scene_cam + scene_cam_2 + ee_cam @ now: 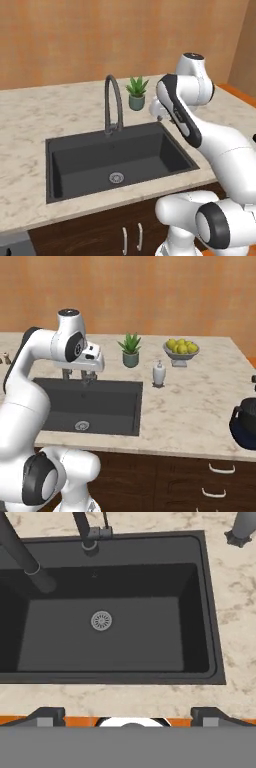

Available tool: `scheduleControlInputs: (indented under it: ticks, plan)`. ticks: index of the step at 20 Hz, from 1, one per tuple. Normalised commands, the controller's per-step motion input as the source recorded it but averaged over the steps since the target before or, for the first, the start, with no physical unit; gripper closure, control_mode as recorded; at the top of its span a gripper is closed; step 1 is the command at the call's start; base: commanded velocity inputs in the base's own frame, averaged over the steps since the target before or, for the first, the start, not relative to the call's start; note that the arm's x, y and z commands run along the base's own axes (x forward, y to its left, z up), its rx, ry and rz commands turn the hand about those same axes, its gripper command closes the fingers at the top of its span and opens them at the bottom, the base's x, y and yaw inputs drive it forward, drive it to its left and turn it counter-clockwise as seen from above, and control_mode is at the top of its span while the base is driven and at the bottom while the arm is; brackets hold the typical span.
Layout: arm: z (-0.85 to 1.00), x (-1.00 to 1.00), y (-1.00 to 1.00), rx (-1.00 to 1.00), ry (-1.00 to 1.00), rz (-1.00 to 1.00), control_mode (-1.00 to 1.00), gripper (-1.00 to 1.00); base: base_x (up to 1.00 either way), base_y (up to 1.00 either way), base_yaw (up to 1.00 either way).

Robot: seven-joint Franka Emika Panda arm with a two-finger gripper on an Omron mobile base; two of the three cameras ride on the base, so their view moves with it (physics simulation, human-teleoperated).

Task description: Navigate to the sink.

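The matte black sink (75,165) is set in the marble surface (200,406), directly ahead of the robot, with its round silver drain (101,620) on the basin floor and a dark gooseneck faucet (112,102) at its far rim. The end effector (128,714) hangs above the sink's right part, fingers spread and holding nothing. Behind the sink stands a potted succulent (130,349), and right of the sink a soap dispenser (159,373) and a bowl of lemons (181,349).
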Motion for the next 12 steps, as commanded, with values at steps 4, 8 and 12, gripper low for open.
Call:
scheduleControlInputs:
  ticks: [4, 8, 12]
  plan:
    - [0.0, 0.0, 0.0, 0.0, 0.0, 0.0, 1.0, -1.0, 0.72, 0.54, -0.02]
    - [0.0, 0.0, 0.0, 0.0, 0.0, 0.0, 1.0, -1.0, 0.44, 0.25, -0.03]
    - [0.0, 0.0, 0.0, 0.0, 0.0, 0.0, 1.0, -1.0, 0.0, 0.0, 0.0]
